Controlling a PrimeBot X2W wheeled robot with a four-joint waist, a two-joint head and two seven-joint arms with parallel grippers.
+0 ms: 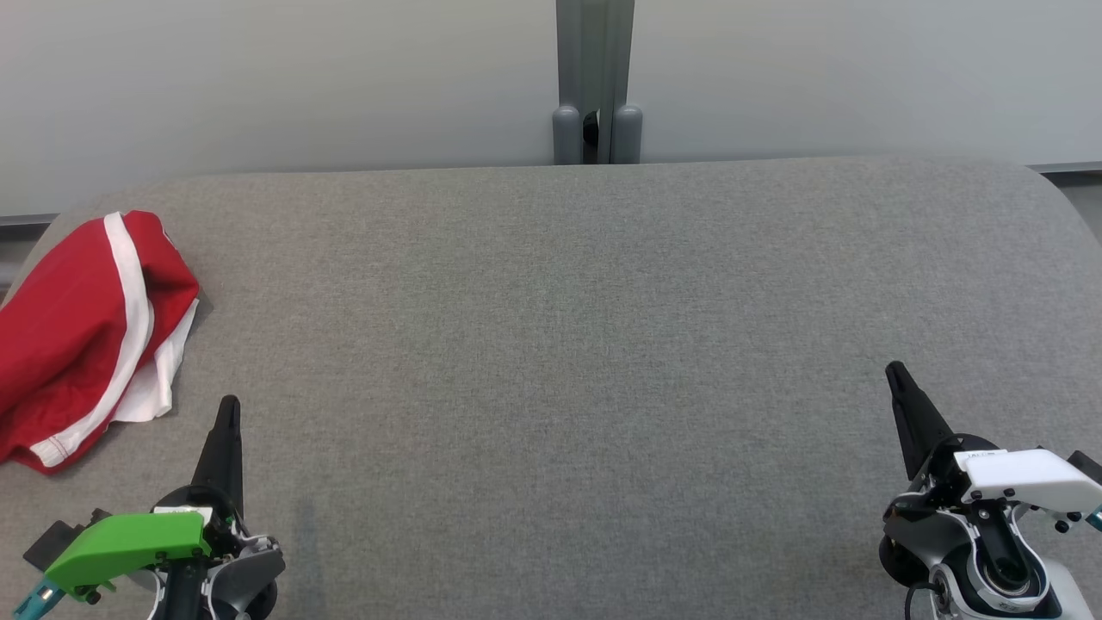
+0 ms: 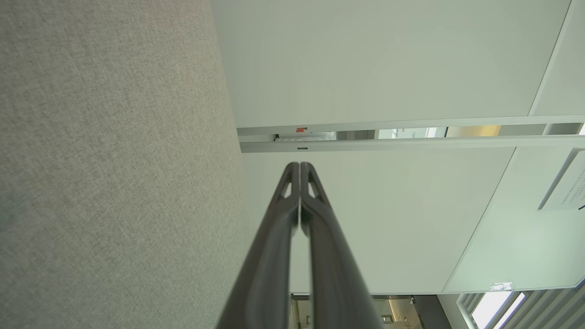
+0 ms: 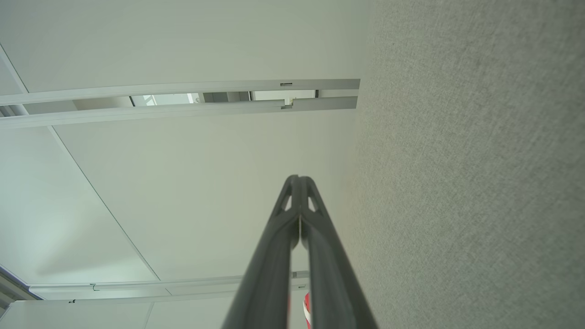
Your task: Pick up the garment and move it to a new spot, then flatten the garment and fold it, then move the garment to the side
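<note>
Right now you have one garment to work with: a crumpled red fabric garment with white stripes (image 1: pixel 77 336). It lies in a heap at the left edge of the grey fabric-covered worktop (image 1: pixel 560 344), and the head view's left border cuts part of it off. One broad white band runs down its length, and a white flap pokes out on its right side.

You have two grippers in the head view, both well above the worktop. The left gripper with the green housing (image 1: pixel 229 406) sits at the lower left, near the garment's lower right corner but apart from it. The right gripper with the white housing (image 1: pixel 895 372) sits at the lower right, well apart from the garment.

Each gripper has two long dark fingers (image 2: pixel 274 256). In both wrist views the pair is pressed together at the tips, with nothing between them. Neither gripper touches the cloth.

Behind the worktop's far edge you see one grey upright post (image 1: pixel 596 77), with two rounded grey pieces at its foot, against a pale wall (image 1: pixel 258 86).
</note>
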